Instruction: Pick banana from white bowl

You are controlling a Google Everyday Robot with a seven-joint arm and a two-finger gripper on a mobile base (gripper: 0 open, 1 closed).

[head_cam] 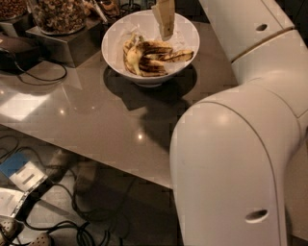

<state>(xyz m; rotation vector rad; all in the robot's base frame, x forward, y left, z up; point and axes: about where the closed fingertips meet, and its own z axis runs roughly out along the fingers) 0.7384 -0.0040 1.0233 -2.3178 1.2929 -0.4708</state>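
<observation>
1. The white bowl (113,36), glossy and wide-rimmed, stands upright on the tabletop (91,113), directly under the claw (164,23).
2. The banana (132,54) peel, split open, pale yellow and brown-patched, lies curved inside it, below and left of the claw.

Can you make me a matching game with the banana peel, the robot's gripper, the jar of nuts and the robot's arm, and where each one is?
1 banana peel
2 gripper
3 jar of nuts
4 robot arm

A over the white bowl
B left of the bowl, at the table's back
C filling the right side, up close
D lying inside the bowl

Pairs: 1-D, 2-A, 3-B, 4-C
</observation>
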